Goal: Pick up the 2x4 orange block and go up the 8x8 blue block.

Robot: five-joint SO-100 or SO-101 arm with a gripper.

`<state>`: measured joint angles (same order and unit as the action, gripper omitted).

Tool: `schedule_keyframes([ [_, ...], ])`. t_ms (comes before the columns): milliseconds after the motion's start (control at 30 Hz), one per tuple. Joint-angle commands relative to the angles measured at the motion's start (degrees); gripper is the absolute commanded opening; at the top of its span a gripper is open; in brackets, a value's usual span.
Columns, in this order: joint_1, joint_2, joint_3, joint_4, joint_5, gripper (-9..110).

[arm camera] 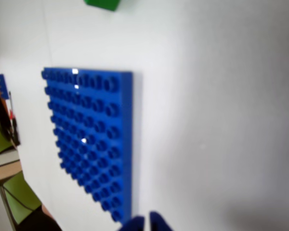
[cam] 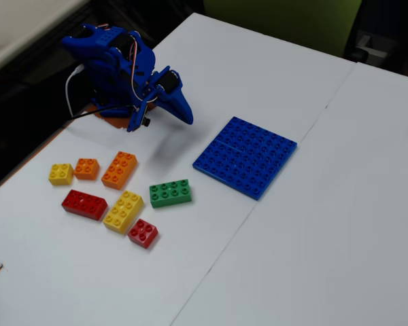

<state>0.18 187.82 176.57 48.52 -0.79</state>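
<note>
The 2x4 orange block [cam: 120,169] lies flat on the white table, in the cluster of bricks at the left of the fixed view; it is out of the wrist view. The 8x8 blue block [cam: 245,156] lies flat at the table's middle and fills the left half of the wrist view [arm camera: 91,139]. My gripper [cam: 185,115] hangs above the table between the arm's base and the blue plate, apart from both blocks. Its blue tips [arm camera: 147,224] show at the bottom edge of the wrist view, nearly together with nothing between them.
Around the orange block lie a small orange brick [cam: 86,168], a small yellow brick [cam: 60,174], a red brick [cam: 84,204], a yellow 2x4 brick [cam: 123,211], a small red brick [cam: 143,233] and a green brick [cam: 171,193]. The arm's base [cam: 112,58] stands at the table's far left edge.
</note>
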Motion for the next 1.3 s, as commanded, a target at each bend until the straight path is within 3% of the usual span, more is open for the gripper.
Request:
schedule_keyframes([
  [0, -0.44, 2.46, 0.44, -1.23, 0.18, 0],
  [567, -0.44, 2.46, 0.44, -1.23, 0.18, 0],
  [700, -0.44, 2.46, 2.11, -6.15, -3.96, 0],
  [800, -0.44, 2.46, 3.43, -10.63, -13.01, 0],
  [1000, 0.26, 2.46, 3.34, -13.36, -51.33, 0],
  [1133, 2.11, 2.46, 1.93, -4.31, -75.94, 0],
  [1267, 6.42, 2.46, -2.72, 5.10, -88.86, 0],
])
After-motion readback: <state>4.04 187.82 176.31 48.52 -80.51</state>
